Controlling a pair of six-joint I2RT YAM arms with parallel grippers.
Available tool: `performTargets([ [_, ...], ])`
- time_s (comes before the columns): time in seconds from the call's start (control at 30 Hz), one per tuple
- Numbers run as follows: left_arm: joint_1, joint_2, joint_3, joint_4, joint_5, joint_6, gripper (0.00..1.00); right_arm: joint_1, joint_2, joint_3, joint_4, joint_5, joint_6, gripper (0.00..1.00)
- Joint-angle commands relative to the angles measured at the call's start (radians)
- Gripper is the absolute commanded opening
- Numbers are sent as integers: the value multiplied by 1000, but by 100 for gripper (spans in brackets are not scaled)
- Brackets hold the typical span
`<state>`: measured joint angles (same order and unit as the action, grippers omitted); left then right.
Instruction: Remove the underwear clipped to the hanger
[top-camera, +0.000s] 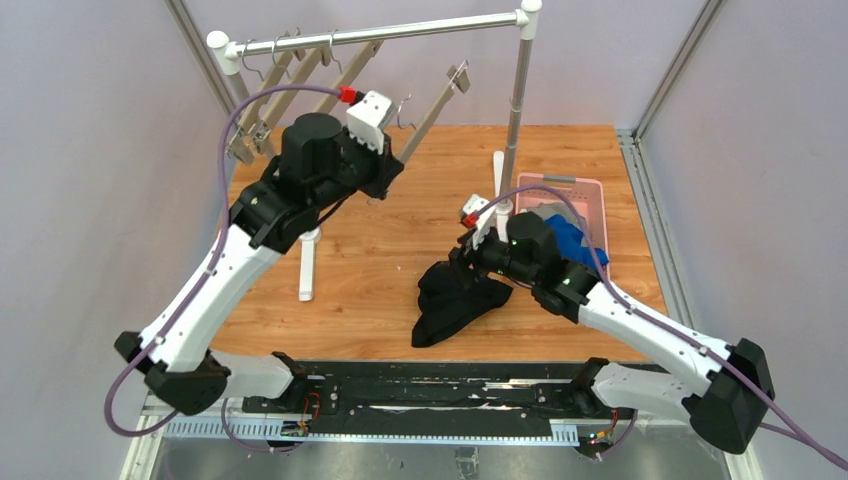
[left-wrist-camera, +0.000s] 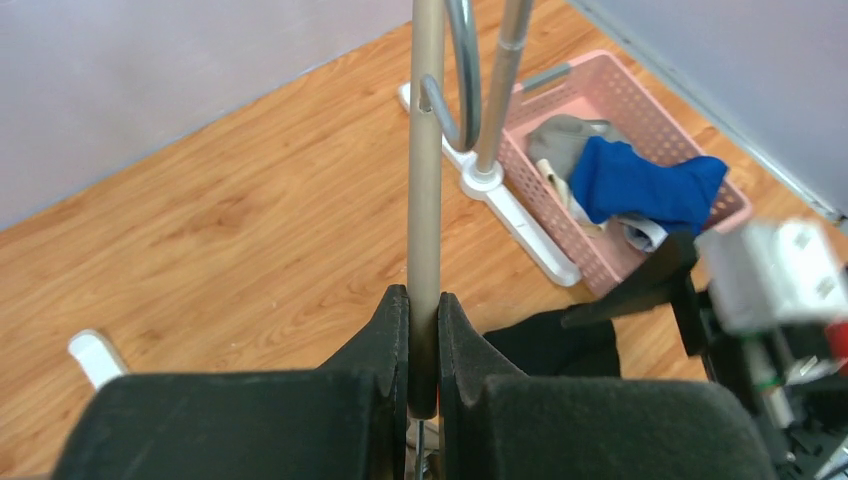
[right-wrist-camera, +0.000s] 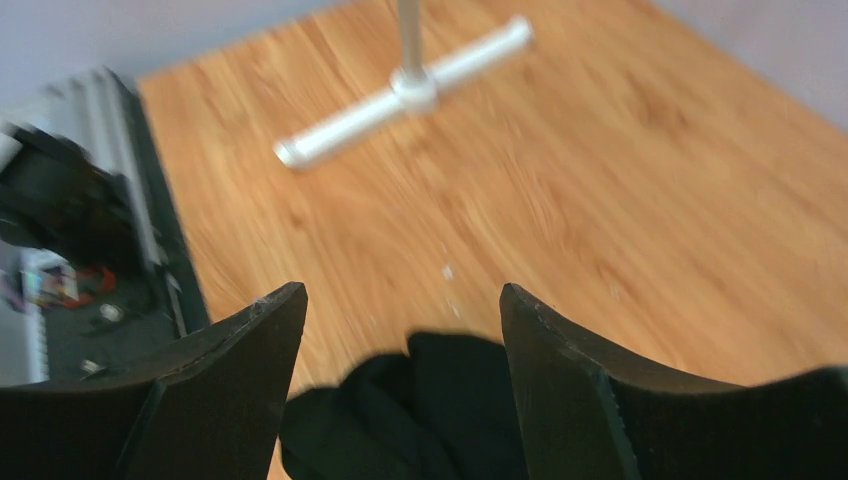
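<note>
Fingers of my left gripper (left-wrist-camera: 423, 330) clench the tan hanger bar (left-wrist-camera: 426, 150); my right gripper (right-wrist-camera: 400, 320) hangs spread wide over the black briefs (right-wrist-camera: 440, 400).

That black pair lies crumpled on the wooden table (top-camera: 360, 250), low and centre in the overhead view, free of any clip; the blue briefs (left-wrist-camera: 640, 185) and grey briefs (left-wrist-camera: 565, 135) sit in the pink basket (left-wrist-camera: 630, 95) at the right. I judge the unclipping done. To finish well, I should lower my right fingers and close them on the cloth, and steady the hanger before letting go.

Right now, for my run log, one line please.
left gripper shut on hanger; right gripper open above black briefs; blue briefs in basket
</note>
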<state>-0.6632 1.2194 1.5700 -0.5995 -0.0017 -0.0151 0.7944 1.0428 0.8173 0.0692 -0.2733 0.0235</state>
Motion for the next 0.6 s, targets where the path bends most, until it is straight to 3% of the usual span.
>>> performTargets([
  [0.0,0,106,146,-118,-81,32,0,60,63,-39,-168,174,-77,73],
  [0.17,25,197,298,-160,-90,24,0,101,181,-62,-161,154,-43,73],
  [0.43,59,289,420,-183,-80,5,0,155,394,-23,-169,108,24,73],
  [0.57,73,332,467,-212,-77,7,0,162,504,-3,-188,103,73,56],
])
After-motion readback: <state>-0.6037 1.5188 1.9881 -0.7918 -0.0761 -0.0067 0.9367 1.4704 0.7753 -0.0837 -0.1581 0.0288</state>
